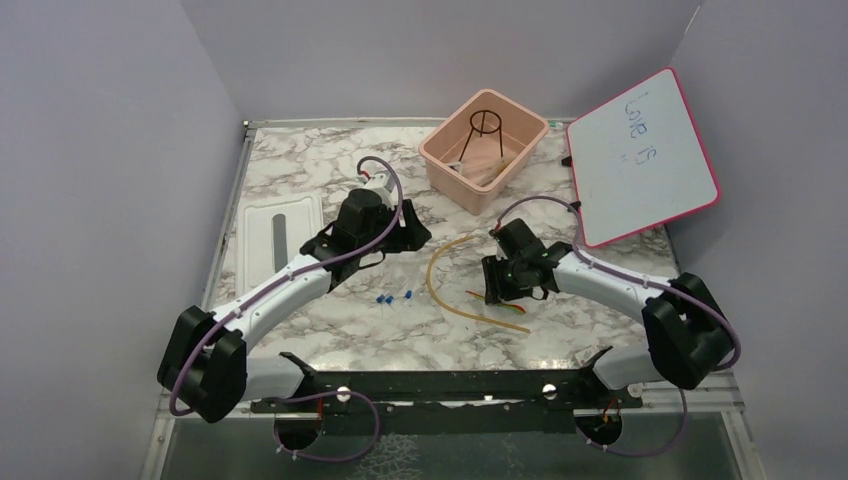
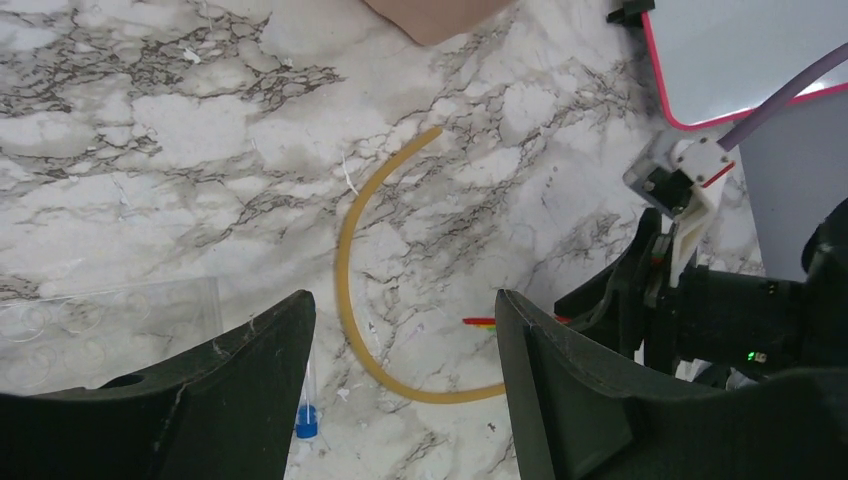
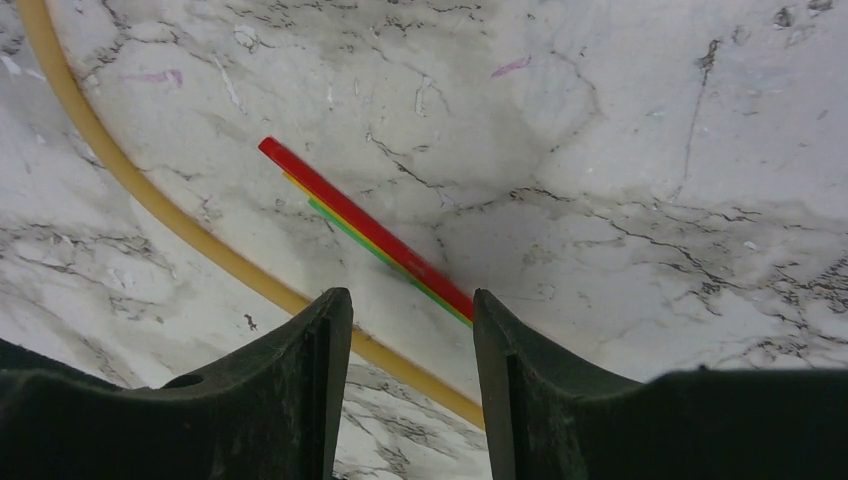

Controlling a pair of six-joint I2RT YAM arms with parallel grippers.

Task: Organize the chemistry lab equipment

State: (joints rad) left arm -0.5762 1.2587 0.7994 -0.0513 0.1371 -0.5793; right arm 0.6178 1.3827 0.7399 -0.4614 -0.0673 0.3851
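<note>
**Chemistry lab equipment (image 1: 432, 278): lining up on the coloured sticks (image 3: 365, 232)**

**Top view.** The black wire tripod (image 1: 485, 122) stands in the pink bin (image 1: 440, 160) at the far edge of the table (image 1: 300, 170). The tan rubber tube (image 1: 432, 278) curves across the middle. Three blue-tipped pieces (image 1: 395, 298) lie just left of it. The sticks lie beside the tube's near run, partly under the right gripper (image 1: 495, 295). The left gripper (image 1: 415, 235) hangs near the tube's far end.

**Left wrist view.** Its jaws are apart with nothing between them but bare marble, the tube's bend, the sticks' red tip and a blue-tipped piece below. The right arm sits close on the right. This arm is best kept out of the way while the other one works.

**Right wrist view.** The jaws are spread and empty, straddling the sticks' near end. The tube also crosses the gap, just in front of the sticks.

- Closing here would probably catch the tube as well.
- A small shift along the sticks towards the red tip, away from the tube, looks wise.
- After that, come straight down until the fingertips reach the marble, because the sticks lie thin and flat.
- Squeeze across the bundle so the three sticks do not fan apart.
</note>
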